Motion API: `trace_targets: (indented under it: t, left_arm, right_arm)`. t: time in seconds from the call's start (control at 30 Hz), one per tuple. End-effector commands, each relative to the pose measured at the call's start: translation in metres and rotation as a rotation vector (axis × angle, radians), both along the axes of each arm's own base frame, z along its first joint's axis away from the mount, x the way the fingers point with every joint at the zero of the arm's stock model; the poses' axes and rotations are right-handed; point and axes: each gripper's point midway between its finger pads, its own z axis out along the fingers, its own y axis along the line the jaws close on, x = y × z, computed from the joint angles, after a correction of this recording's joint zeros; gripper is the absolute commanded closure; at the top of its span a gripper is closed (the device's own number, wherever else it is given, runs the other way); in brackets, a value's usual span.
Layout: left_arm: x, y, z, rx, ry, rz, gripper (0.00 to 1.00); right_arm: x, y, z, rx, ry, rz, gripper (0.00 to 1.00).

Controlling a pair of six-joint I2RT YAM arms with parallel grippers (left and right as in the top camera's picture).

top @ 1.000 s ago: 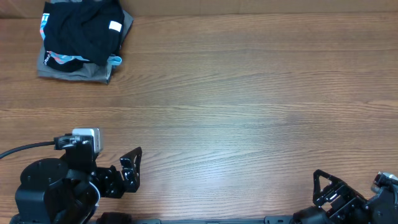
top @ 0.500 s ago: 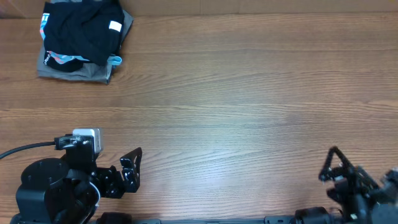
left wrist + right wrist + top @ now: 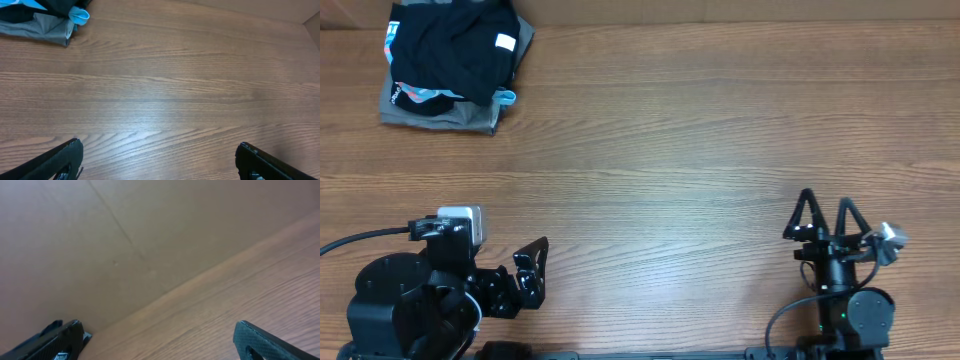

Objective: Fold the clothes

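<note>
- The black T-shirt (image 3: 450, 50) sits in the far left corner of the table (image 3: 700, 150), bunched on top of a small pile and well apart from both arms.
- Under it, a grey garment (image 3: 440, 112) pokes out along the near edge. Slivers of a light-blue shirt (image 3: 506, 97) show at the sides.
- Its white label (image 3: 504, 42) lies at the bundle's right edge, on the side towards the middle of the table.
- The bundle reads slightly wider left-to-right than front-to-back. The frame cuts its far edge, so I can't settle the long axis, and no collar or sleeve tells me which way it points.
- The left gripper (image 3: 532, 262) is high by the near left edge, fingers spread wide over bare wood with nothing between them.
- The right gripper (image 3: 827, 218) is at the near right, aimed at the far side, fingers apart and empty.
</note>
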Motion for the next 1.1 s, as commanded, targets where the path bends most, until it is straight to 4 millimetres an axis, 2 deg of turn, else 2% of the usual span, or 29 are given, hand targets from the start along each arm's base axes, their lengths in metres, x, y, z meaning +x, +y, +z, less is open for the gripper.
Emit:
trace_targets:
  t: [0.0,0.17,0.23,0.27,0.33,1.07]
  left_arm:
    - [0.0,0.0,0.001,-0.008,-0.002,0.011,0.0]
    - [0.0,0.0,0.001,-0.008,-0.002,0.011,0.0]
    - [0.0,0.0,0.001,-0.008,-0.002,0.011,0.0]
    - [0.0,0.0,0.001,-0.008,-0.002,0.011,0.0]
    - [0.0,0.0,0.001,-0.008,-0.002,0.011,0.0]
    - [0.0,0.0,0.001,-0.008,-0.002,0.011,0.0]
  right_arm:
    - [0.001,0.003,-0.005,-0.042,-0.054,0.013,0.0]
    - [0.001,0.016,-0.004,-0.273,-0.073,0.065,0.0]
    - [0.001,0.025,-0.013,-0.39,-0.053,0.112,0.0]
    - [0.002,0.026,-0.027,-0.42,0.001,0.125,0.0]
    - [0.002,0.025,-0.042,-0.419,0.063,0.138,0.0]
    - [0.002,0.026,-0.042,-0.418,0.062,0.138,0.0]
